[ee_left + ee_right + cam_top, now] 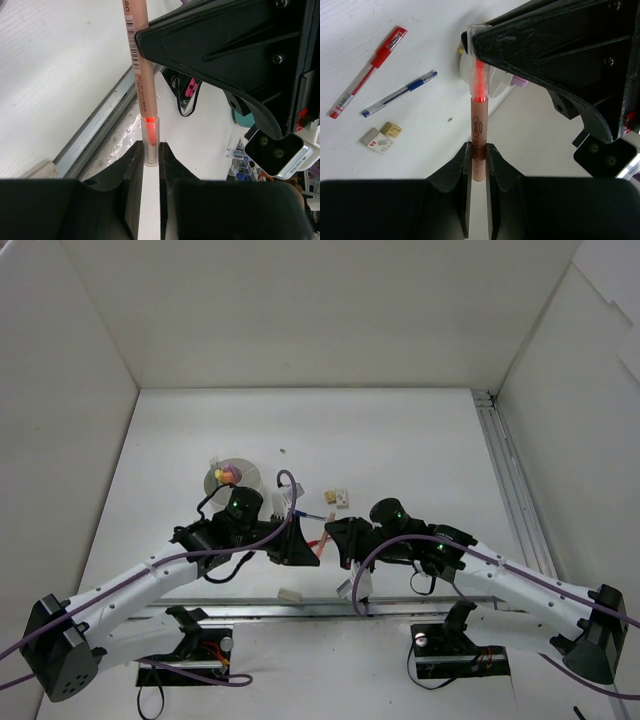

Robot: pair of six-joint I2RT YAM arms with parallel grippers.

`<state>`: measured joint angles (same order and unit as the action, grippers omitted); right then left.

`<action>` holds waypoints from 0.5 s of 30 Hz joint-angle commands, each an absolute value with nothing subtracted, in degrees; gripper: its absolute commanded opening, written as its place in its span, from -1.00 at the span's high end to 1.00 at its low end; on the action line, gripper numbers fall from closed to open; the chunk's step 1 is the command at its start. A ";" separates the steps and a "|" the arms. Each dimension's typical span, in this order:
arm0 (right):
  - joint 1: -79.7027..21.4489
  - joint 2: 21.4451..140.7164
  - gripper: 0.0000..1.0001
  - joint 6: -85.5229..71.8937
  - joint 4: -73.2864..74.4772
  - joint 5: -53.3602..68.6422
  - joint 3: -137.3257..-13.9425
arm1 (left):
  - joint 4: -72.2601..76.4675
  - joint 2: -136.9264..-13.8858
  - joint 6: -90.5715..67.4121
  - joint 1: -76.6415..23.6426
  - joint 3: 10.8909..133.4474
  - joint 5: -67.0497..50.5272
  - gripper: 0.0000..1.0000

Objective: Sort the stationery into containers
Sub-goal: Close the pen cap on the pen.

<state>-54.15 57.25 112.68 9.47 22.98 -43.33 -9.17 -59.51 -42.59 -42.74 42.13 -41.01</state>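
Observation:
An orange marker [322, 544] hangs above the table between my two grippers. My left gripper [151, 159] is shut on its clear cap [151, 142]. From the other side my right gripper [478, 159] is shut on the marker's peach barrel [478, 125]. In the top view the left gripper [311, 546] and right gripper [336, 541] face each other tip to tip. The round white cup [212, 480] stands behind the left arm with pink and yellow markers [228, 474] in it. A red pen [367, 72], a blue pen [400, 93] and small erasers [381, 137] lie on the table.
A metal rail [300, 608] runs along the near edge, with a cream eraser block [290, 595] beside it. A second rail [510, 480] lines the right side. White walls close in the table on three sides. Purple cables trail over both arms.

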 commanded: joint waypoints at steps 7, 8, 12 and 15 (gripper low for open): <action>-58.01 59.06 1.00 116.11 13.53 29.18 -45.00 | -3.33 -58.27 -34.72 -41.48 51.06 -34.55 1.00; -58.09 58.80 1.00 115.15 13.80 29.53 -45.17 | -3.17 -58.01 -33.32 -41.48 51.15 -33.76 1.00; -58.10 58.27 1.00 112.68 15.47 33.47 -45.88 | -0.44 -57.83 -32.69 -41.48 50.81 -30.24 1.00; -58.88 59.32 1.00 109.61 15.73 34.10 -46.32 | 7.46 -56.17 -33.66 -41.48 48.70 -29.09 1.00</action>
